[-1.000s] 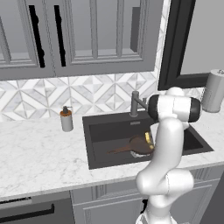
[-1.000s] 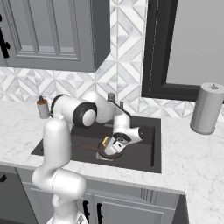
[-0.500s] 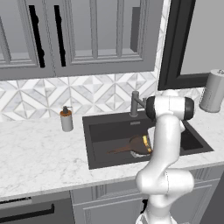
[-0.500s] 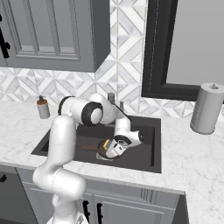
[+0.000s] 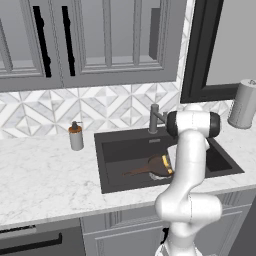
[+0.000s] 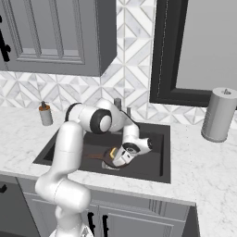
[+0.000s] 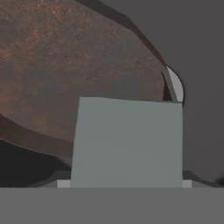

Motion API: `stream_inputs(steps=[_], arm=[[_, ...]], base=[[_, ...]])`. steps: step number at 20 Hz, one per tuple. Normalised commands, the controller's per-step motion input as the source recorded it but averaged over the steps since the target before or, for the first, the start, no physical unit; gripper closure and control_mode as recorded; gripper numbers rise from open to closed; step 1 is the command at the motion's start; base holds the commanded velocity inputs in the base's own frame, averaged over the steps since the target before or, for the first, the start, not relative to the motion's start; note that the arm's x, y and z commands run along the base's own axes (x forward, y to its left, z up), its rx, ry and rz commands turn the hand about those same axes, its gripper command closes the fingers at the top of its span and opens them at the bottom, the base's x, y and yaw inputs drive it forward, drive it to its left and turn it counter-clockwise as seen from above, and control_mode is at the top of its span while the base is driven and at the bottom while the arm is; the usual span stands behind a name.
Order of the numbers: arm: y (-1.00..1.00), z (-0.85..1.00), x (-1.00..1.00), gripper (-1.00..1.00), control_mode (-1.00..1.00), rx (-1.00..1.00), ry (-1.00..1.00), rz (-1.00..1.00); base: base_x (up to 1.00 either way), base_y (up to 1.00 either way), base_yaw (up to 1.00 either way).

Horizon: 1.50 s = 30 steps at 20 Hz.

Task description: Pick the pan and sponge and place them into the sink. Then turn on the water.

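The dark-brown pan (image 5: 154,167) lies in the charcoal sink (image 5: 116,148), its thin handle pointing left. It also shows as the pan (image 6: 102,155) and, up close, the pan (image 7: 65,65). My gripper (image 6: 118,158) hangs low inside the sink (image 6: 155,163), just over the pan's right edge, shut on the sponge (image 7: 127,142). The sponge's grey-green face hides my fingertips. A yellow sliver of sponge (image 5: 170,166) peeks beside the arm, as does the sponge (image 6: 112,152). A slice of the silver drain (image 7: 176,86) shows past the pan. The faucet (image 5: 155,119) runs no water.
A soap dispenser (image 5: 75,136) stands on the white marble counter left of the sink. A paper towel roll (image 6: 218,115) stands on the counter to the right. Grey wall cabinets hang above the tiled backsplash, and a dark-framed window sits above and to the right of the faucet (image 6: 118,103).
The hand with the sponge has sunk a little lower into the sink, closer to the pan. The pan has stayed where it was.
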Motion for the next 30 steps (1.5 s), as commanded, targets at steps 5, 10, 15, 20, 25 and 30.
stream_inputs(steps=[5, 10, 15, 20, 25, 30], arm=[[0.0, 0.0, 0.01, -1.0, -1.0, 0.02, -0.06, 0.0], [0.0, 0.08, 0.0, -1.0, -1.0, 0.1, -0.18, 0.0], [0.0, 0.23, -0.01, -1.0, -1.0, 0.11, -0.18, 0.0], [0.03, 0.56, -0.02, -1.0, -1.0, 0.09, -0.13, -0.02], [-0.01, 0.9, -0.27, -1.0, -1.0, 0.11, -0.06, -0.04], [0.0, 0.87, -0.41, -1.0, -1.0, 0.06, -0.01, -0.1]], base=[[0.0, 0.0, 0.0], [0.0, 0.0, 0.0], [0.0, 0.0, 0.0], [0.0, 0.0, 0.0], [0.0, 0.0, 0.0], [0.0, 0.0, 0.0]])
